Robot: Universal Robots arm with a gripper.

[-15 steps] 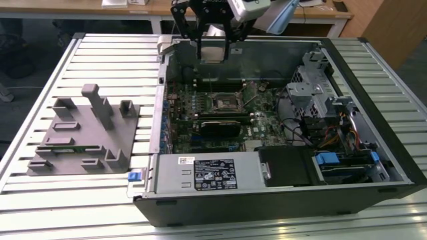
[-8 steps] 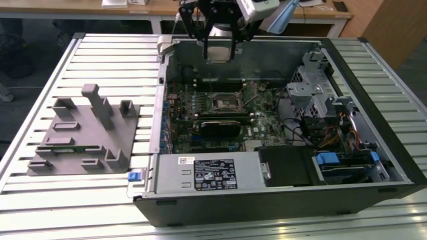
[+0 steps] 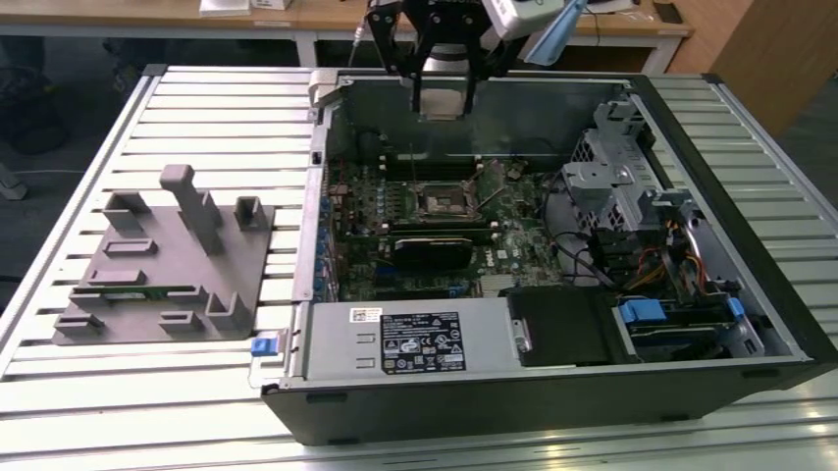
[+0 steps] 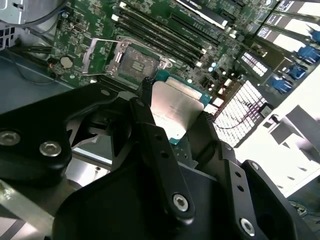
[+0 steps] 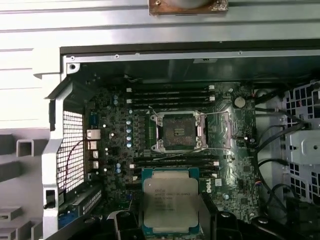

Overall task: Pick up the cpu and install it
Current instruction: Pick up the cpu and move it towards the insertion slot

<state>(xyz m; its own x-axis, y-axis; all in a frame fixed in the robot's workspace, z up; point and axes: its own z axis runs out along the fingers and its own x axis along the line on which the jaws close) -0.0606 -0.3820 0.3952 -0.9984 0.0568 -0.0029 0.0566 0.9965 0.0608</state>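
Note:
The cpu (image 5: pixel 170 202) is a flat square chip with a silvery top, and my gripper (image 5: pixel 170 222) is shut on it by two opposite edges. In the second wrist view the cpu (image 4: pixel 176 105) sits between the black fingers (image 4: pixel 145 90) of the gripper (image 4: pixel 175 107). Below and ahead lies the open socket (image 5: pixel 177 131) on the green motherboard, its metal frame and lever lifted and its contact field bare. In the exterior view the gripper (image 3: pixel 443 98) hangs high over the far side of the open computer case, above the socket (image 3: pixel 443 203).
The case walls (image 3: pixel 733 245) ring the motherboard. A metal drive cage (image 3: pixel 615 177) with cables stands at the exterior view's right. A power supply box (image 3: pixel 406 339) fills the near side. A grey tray (image 3: pixel 171 265) with upright posts sits at the exterior view's left.

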